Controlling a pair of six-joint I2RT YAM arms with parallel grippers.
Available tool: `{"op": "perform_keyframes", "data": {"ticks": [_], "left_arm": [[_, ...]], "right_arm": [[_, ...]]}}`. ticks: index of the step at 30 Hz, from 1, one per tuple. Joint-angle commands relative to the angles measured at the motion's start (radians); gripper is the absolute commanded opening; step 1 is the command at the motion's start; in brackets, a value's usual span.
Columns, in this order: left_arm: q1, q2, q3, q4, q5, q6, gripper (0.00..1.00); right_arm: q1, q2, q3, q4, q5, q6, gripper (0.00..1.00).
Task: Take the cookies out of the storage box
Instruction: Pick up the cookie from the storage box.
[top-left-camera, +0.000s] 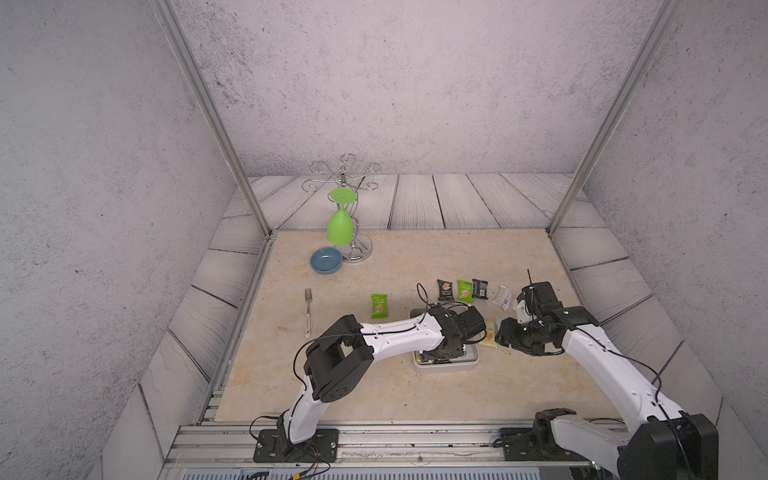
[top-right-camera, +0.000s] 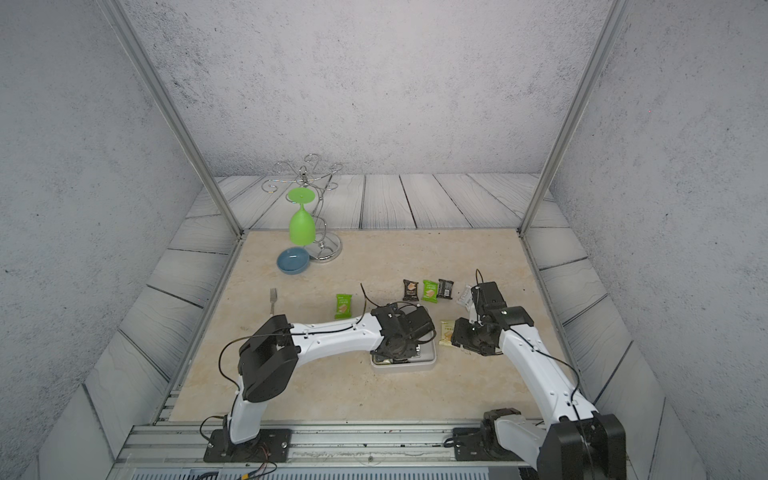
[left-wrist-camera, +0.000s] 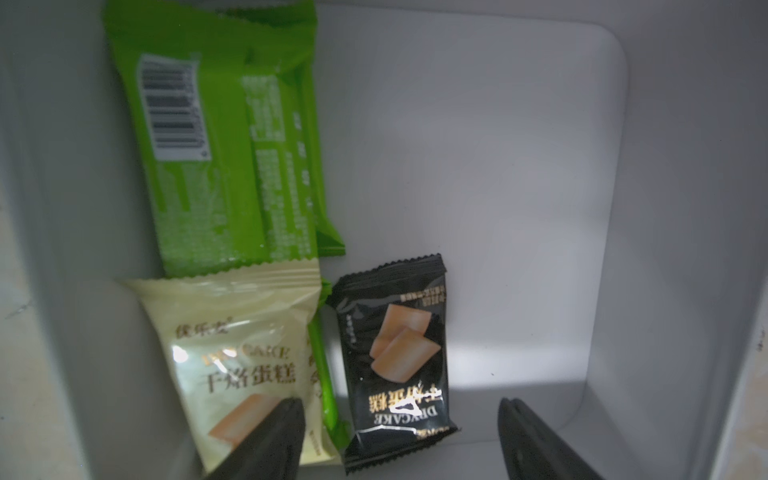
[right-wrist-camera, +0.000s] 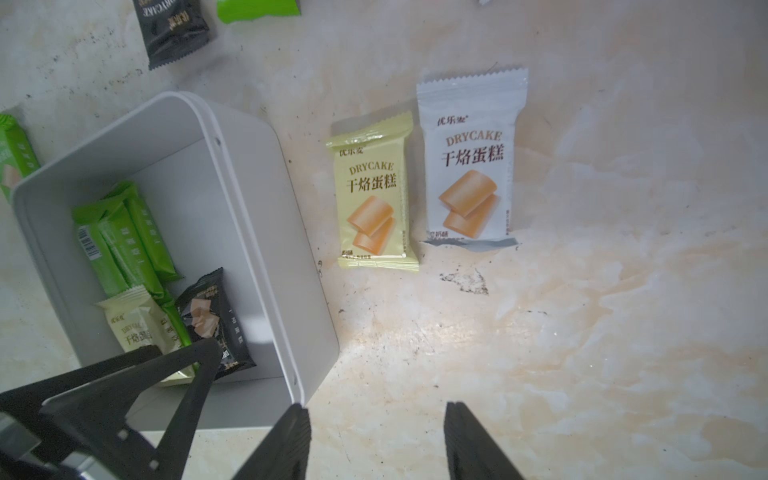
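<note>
Black cookie packet (left-wrist-camera: 395, 365) — "DRYCAKE" label

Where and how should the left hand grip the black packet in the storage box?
Probably from above, pinching across its narrow width at mid-length: the black packet lies flat on the storage box floor, walls block side approaches, bare floor flanks one long edge.

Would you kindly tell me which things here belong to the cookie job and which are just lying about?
Job:
- storage box
- green packets, pale yellow packet and black packet inside it
- packets already outside it
- left gripper, open over the box

Lying about:
- blue dish
- fork
- green goblet on its wire rack
</note>
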Motion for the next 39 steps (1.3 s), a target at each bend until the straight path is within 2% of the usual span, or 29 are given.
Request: {"op": "perform_keyframes", "data": {"ticks": [1, 29, 32, 36, 39], "left_arm": [[-0.003, 0.026, 0.004, -0.018, 0.006, -0.019, 0.8], [-0.001, 0.137, 0.03, -0.014, 0.034, 0.024, 0.78], [-0.002, 0.145, 0.041, -0.014, 0.033, 0.033, 0.74], [-0.001, 0.144, 0.05, -0.018, 0.026, 0.045, 0.57], [0.0, 0.139, 0.053, -0.023, 0.017, 0.057, 0.52]], "right_arm": [[-0.002, -0.012, -0.01, -0.007, 0.008, -0.011, 0.57], [-0.003, 0.006, -0.005, -0.008, 0.036, -0.011, 0.57], [-0.002, 0.01, -0.006, -0.006, 0.037, -0.011, 0.57], [-0.002, 0.017, -0.004, -0.005, 0.036, -0.013, 0.57], [-0.002, 0.019, -0.002, -0.005, 0.037, -0.014, 0.57]]}}
